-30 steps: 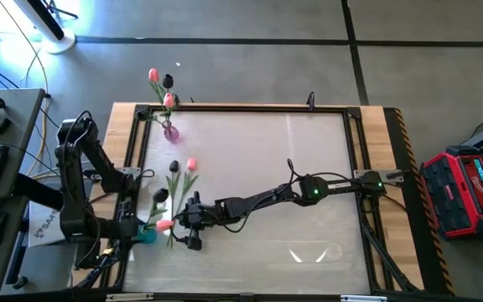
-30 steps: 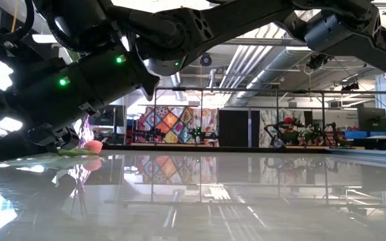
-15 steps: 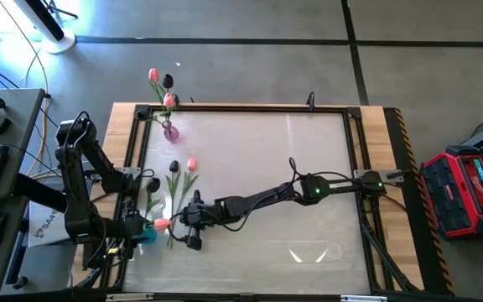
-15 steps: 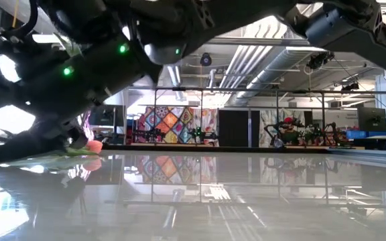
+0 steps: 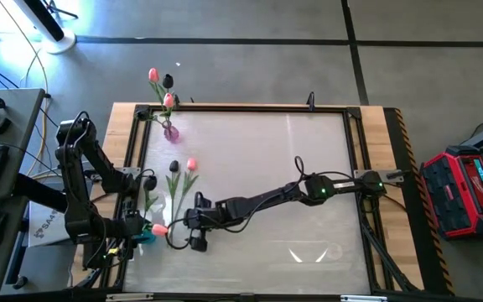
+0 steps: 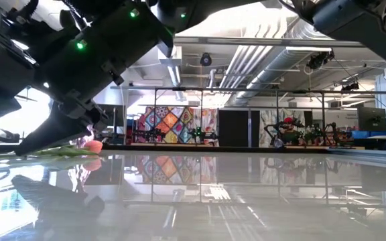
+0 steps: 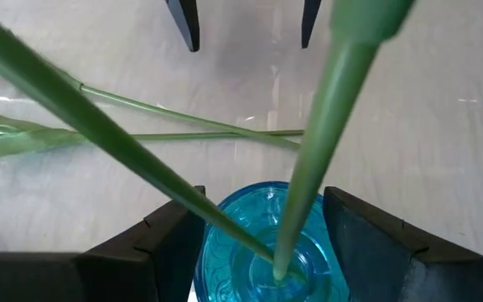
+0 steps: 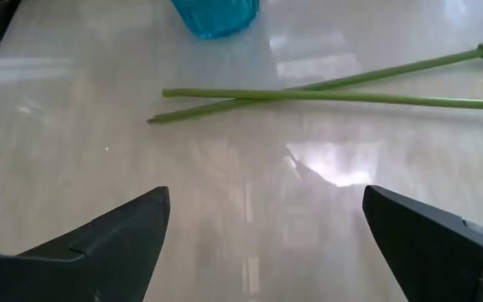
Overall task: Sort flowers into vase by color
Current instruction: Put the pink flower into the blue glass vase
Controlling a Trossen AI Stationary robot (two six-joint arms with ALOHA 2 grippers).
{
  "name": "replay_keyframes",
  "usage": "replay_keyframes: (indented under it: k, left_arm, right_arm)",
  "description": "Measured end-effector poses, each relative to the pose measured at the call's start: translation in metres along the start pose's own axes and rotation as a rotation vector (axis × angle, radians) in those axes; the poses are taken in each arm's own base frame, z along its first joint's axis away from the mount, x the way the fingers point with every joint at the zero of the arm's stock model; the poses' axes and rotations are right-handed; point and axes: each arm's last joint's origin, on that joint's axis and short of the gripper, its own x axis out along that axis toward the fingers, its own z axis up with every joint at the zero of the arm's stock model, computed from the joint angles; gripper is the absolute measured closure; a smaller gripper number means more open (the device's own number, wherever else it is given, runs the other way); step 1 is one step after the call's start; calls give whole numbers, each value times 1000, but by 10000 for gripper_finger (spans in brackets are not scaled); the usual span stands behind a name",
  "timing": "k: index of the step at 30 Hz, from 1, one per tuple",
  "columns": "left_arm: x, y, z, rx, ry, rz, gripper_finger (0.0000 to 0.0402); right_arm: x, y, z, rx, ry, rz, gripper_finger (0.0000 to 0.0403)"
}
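Note:
A blue glass vase [image 5: 145,236] stands at the table's left edge, and my left gripper [image 7: 262,226] is shut on it. Two green stems [image 7: 309,168] stand in it. One leans toward the far edge and ends in a dark head [image 5: 151,180]. A pink head [image 5: 159,228] shows just right of the vase. A pink tulip [image 5: 191,165] and a dark tulip [image 5: 173,166] lie flat on the table, their stems [image 8: 309,94] crossing near the cut ends. My right gripper [image 5: 194,225] hovers open to the right of those stems, holding nothing. My left gripper holds the blue vase by its round body [image 7: 216,247], one finger on each side. The fingers [image 7: 367,243] come slanting down from the table's left side. The vase stands upright on the table with both stems sticking out of its mouth.
A purple vase [image 5: 171,131] with two pink heads and a dark one stands at the far left corner, by the wooden frame [image 5: 241,106]. The middle and right of the tabletop [image 5: 309,184] are bare.
My right gripper has risen off the table, tipped and drawn back slightly toward the right edge, staying open. In the blue vase, the dark-headed stem has swung toward the far edge. The vase and the two lying tulips have stayed put.

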Motion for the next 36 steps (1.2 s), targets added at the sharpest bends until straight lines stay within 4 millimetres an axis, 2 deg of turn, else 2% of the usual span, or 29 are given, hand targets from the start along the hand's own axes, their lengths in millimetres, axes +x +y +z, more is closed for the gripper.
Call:
replay_keyframes:
  k: [20,25,36]
  left_arm:
    - [0,-1,0,-6,0,-6,172]
    - [0,-1,0,-22,5,-7,172]
    - [0,-1,-1,-44,25,-9,172]
  right_arm:
    - [0,2,-3,7,25,-4,16]
    - [-1,2,0,35,-25,-76,16]
    - [-1,6,1,37,-45,-71,16]
